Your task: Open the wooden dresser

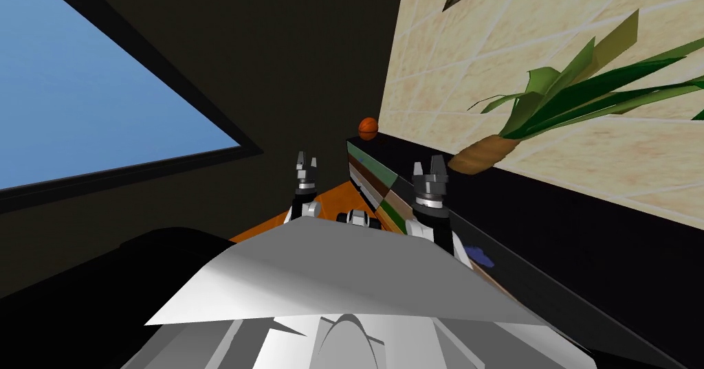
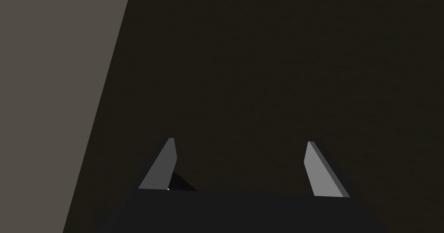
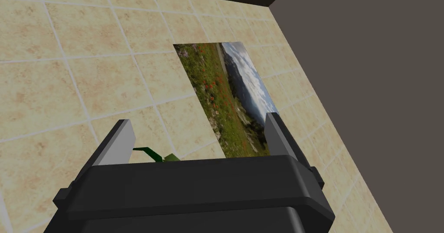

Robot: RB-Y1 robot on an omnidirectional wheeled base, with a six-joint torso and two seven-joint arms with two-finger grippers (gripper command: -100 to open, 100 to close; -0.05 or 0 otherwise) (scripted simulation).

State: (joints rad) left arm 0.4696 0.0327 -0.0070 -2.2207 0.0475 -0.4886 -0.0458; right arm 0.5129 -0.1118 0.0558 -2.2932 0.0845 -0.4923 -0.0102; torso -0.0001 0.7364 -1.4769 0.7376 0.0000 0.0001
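The dresser (image 1: 369,176) runs along the tiled wall on my right. It has a black top and a front of brown and green panels, seen at a steep angle. My right gripper (image 1: 430,167) is raised just in front of its top edge, fingers open and empty (image 3: 197,117). My left gripper (image 1: 306,160) is held up further left, away from the dresser, also open with nothing between its fingers (image 2: 240,140).
An orange ball (image 1: 368,128) sits at the far end of the dresser top, and a potted plant (image 1: 481,153) with long green leaves stands on it beside my right gripper. A small blue object (image 1: 479,255) is on the dresser's front nearer me. Orange floor (image 1: 323,207) shows below.
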